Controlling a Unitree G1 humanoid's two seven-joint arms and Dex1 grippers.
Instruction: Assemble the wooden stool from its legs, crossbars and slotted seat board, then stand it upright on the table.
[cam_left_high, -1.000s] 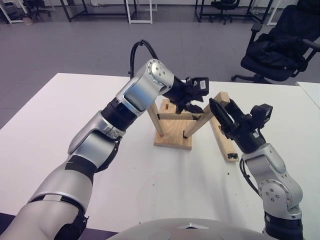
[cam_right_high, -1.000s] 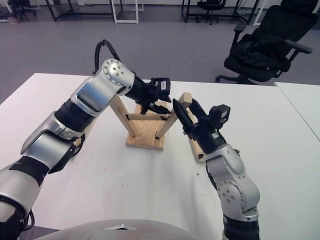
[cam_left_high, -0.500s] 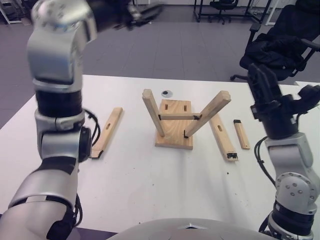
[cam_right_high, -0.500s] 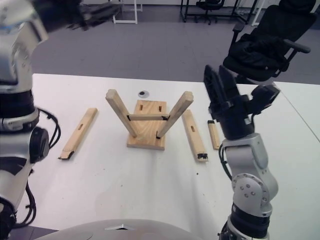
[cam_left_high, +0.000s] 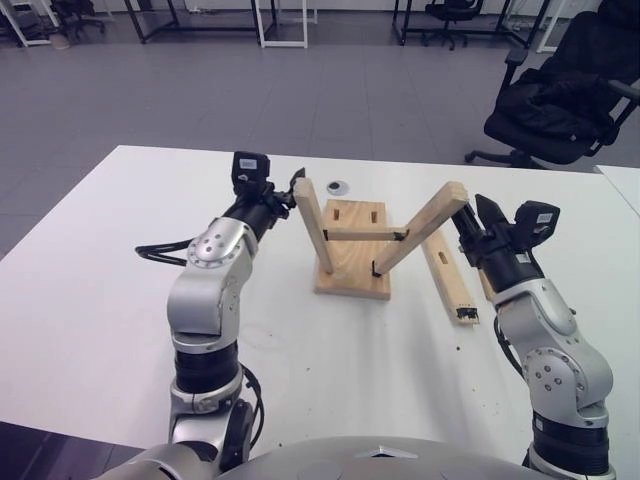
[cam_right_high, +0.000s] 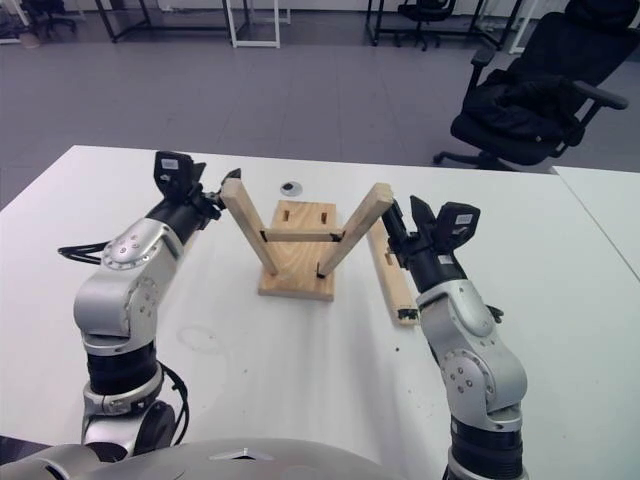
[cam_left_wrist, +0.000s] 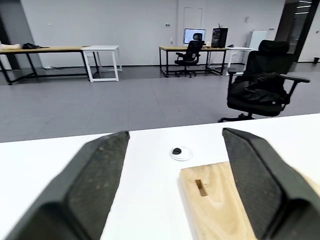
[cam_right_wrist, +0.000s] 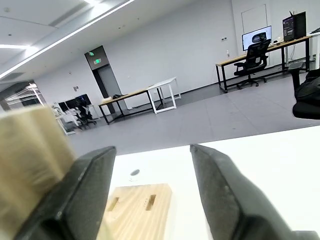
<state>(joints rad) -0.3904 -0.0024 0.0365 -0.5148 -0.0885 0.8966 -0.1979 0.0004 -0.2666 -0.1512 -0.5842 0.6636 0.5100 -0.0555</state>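
**Left eye view: part-built stool flanked by two open, empty grippers**

The slotted seat board (cam_left_high: 352, 272) lies flat on the white table (cam_left_high: 90, 300), a little above the frame's centre. Two legs rise from it and splay apart in a V: the left leg (cam_left_high: 312, 226) leans toward the upper left, the right leg (cam_left_high: 422, 226) toward the upper right. A crossbar (cam_left_high: 364, 235) joins them about halfway up. Two slots show in the bare far part of the board.

The left gripper (cam_left_high: 284, 196) sits just left of the left leg's top end. In the left wrist view its fingers (cam_left_wrist: 95, 175) are spread wide with nothing between them.

The right gripper (cam_left_high: 470, 213) sits just right of the right leg's top end. Its fingers (cam_right_wrist: 220, 195) are also parted and hold nothing; in the right wrist view a blurred wooden end lies outside them.

A loose leg (cam_left_high: 450, 284) lies flat on the table right of the seat board, in the centre right of the frame. A small round disc (cam_left_high: 335, 186) rests on the table beyond the board. A black office chair (cam_left_high: 560, 90) stands on the floor at the upper right.
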